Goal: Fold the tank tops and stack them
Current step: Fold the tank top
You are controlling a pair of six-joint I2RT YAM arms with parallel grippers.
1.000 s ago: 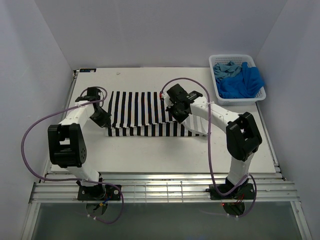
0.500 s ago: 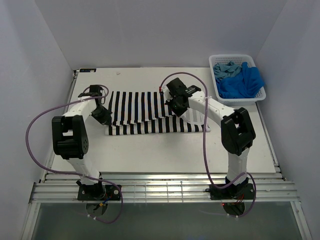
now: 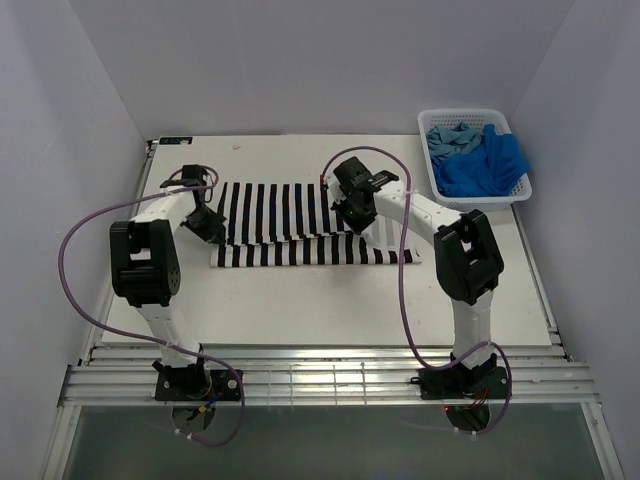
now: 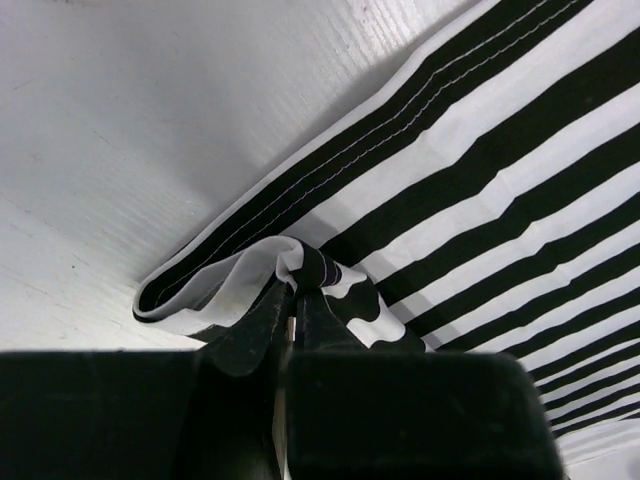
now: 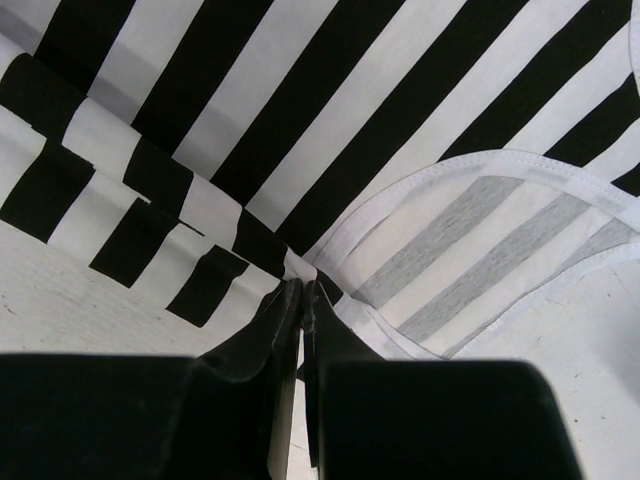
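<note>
White surface (image 3: 320,300) from above carries the striped tank top (image 3: 280,210), mid-fold, between left hand (image 3: 207,226) and right hand (image 3: 350,211); the left wrist view shows the left hand (image 4: 293,300) clamped on its hem corner, the right wrist view the right hand (image 5: 300,295) clamped beside the armhole, so next likely means laying it flat and releasing.

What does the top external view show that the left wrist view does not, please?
Only the top view shows the basket holding a bright blue top and a teal top, plus the right end effector. Only the wrist view shows the stitched hem and cloth pinched in the left end effector. Both show the striped top on the white table.
</note>
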